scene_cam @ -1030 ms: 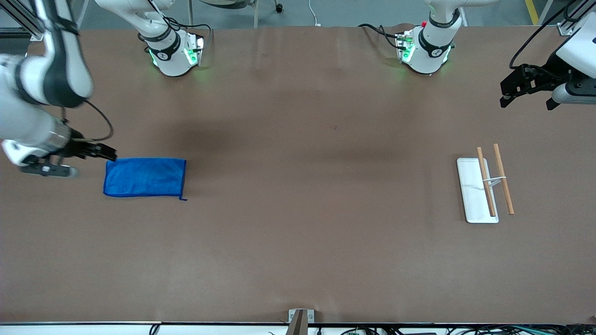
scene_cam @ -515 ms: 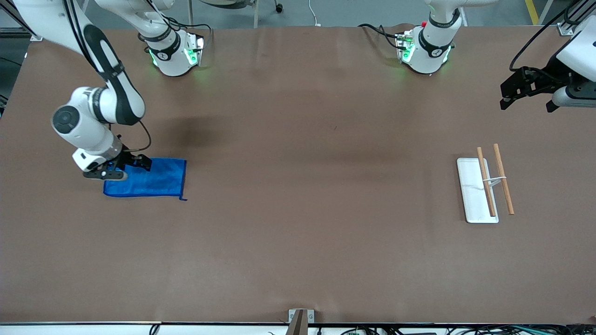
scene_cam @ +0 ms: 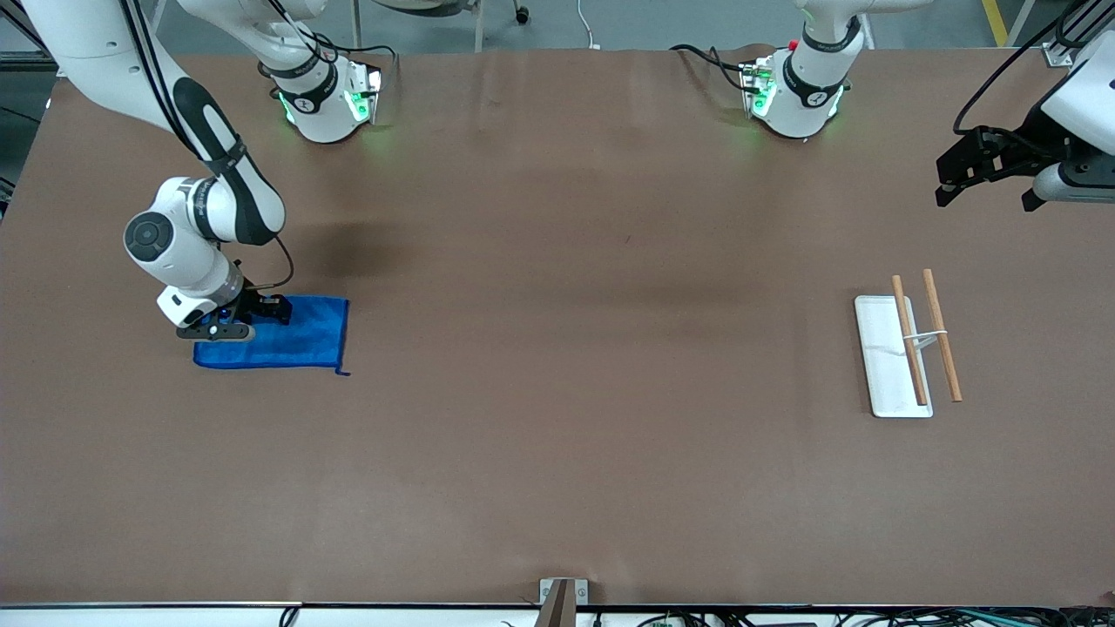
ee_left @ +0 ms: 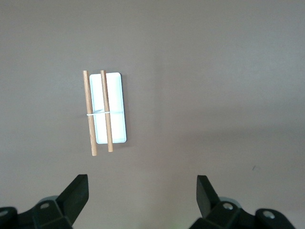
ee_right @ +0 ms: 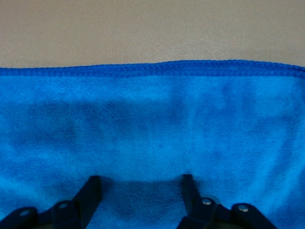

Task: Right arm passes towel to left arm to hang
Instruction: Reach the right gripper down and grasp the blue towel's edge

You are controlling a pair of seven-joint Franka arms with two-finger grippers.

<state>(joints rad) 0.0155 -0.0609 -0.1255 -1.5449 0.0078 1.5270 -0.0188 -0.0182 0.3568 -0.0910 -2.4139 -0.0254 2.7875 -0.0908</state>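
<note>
The royal-blue towel lies flat on the brown table toward the right arm's end, its dark-blue hem showing in the right wrist view. My right gripper is low over the towel's end, fingers open, their tips at the cloth with nothing held. My left gripper is open and empty, up in the air at the left arm's end of the table; its wrist view looks down on the rack. That arm waits.
A white tray with two wooden rods across it sits toward the left arm's end; it also shows in the left wrist view. The two arm bases stand along the table's edge farthest from the front camera.
My right arm has swung in from the table's end and lowered its gripper onto the towel's end. The towel and the left arm have not moved.
</note>
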